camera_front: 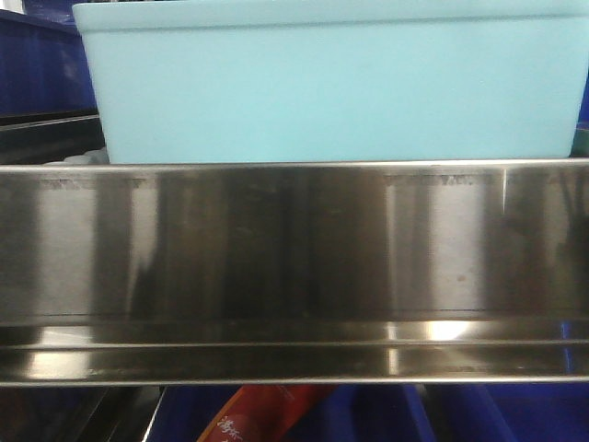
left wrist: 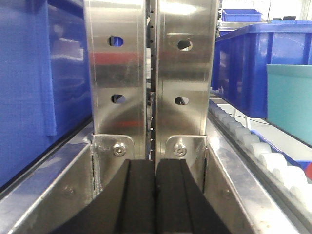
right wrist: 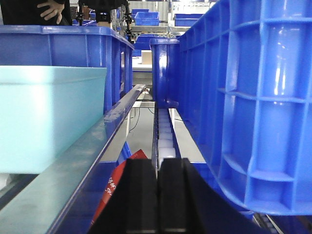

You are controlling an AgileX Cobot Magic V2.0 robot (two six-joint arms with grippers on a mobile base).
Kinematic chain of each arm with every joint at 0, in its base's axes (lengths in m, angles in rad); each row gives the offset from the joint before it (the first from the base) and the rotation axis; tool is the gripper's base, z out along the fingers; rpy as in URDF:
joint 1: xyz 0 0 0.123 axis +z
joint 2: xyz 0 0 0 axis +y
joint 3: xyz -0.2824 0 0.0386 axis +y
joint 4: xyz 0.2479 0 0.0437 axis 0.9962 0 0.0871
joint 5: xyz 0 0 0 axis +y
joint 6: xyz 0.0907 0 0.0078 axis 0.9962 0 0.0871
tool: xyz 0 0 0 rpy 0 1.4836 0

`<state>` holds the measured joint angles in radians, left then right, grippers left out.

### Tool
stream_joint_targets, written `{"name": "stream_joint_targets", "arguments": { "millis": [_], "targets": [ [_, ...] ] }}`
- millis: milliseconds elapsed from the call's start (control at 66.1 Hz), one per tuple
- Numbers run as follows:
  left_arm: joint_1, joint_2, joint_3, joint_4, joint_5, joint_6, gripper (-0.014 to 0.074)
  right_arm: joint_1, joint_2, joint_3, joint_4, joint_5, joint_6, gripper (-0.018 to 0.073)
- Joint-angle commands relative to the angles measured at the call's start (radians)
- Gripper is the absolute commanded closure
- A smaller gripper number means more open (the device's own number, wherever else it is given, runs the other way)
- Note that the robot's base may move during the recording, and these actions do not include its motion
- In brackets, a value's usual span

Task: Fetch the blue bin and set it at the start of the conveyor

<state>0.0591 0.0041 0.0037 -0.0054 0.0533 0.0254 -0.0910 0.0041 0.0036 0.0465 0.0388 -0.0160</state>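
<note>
The blue bin (camera_front: 331, 87), a pale turquoise tub with smooth walls, stands on a steel shelf and fills the top of the front view. Its corner shows at the right edge of the left wrist view (left wrist: 292, 100) and its side wall at the left of the right wrist view (right wrist: 48, 117). My left gripper (left wrist: 155, 163) is shut with nothing in it, facing two steel uprights left of the bin. My right gripper (right wrist: 158, 163) is shut and empty, pointing along a roller track right of the bin. Neither gripper touches the bin. The conveyor start is out of view.
A shiny steel shelf rail (camera_front: 294, 267) runs across the front view. Dark blue ribbed crates (right wrist: 253, 102) stand close on the right of the right gripper, and others (left wrist: 34, 83) flank the left gripper. White rollers (left wrist: 265, 153) line the shelf. A red packet (camera_front: 262, 414) lies below.
</note>
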Motion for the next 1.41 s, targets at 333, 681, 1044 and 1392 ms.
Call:
{"name": "stream_joint_targets", "arguments": {
  "millis": [333, 681, 1044, 1392],
  "targets": [
    [0.0, -0.004, -0.004, -0.005, -0.018, 0.001, 0.0707, 0.003, -0.004, -0.004, 0.003, -0.026, -0.005, 0.0721],
    [0.0, -0.004, -0.004, -0.005, -0.02, 0.001, 0.0707, 0.003, -0.004, -0.004, 0.003, -0.032, -0.005, 0.0721],
    [0.0, -0.004, -0.004, -0.045, -0.18, 0.001, 0.0707, 0.003, -0.004, -0.004, 0.018, -0.103, -0.005, 0.0721],
    [0.0, 0.027, -0.341, -0.006, 0.141, 0.001, 0.0539, 0.003, 0.028, -0.4, 0.03, 0.239, -0.005, 0.0618]
  ]
}}
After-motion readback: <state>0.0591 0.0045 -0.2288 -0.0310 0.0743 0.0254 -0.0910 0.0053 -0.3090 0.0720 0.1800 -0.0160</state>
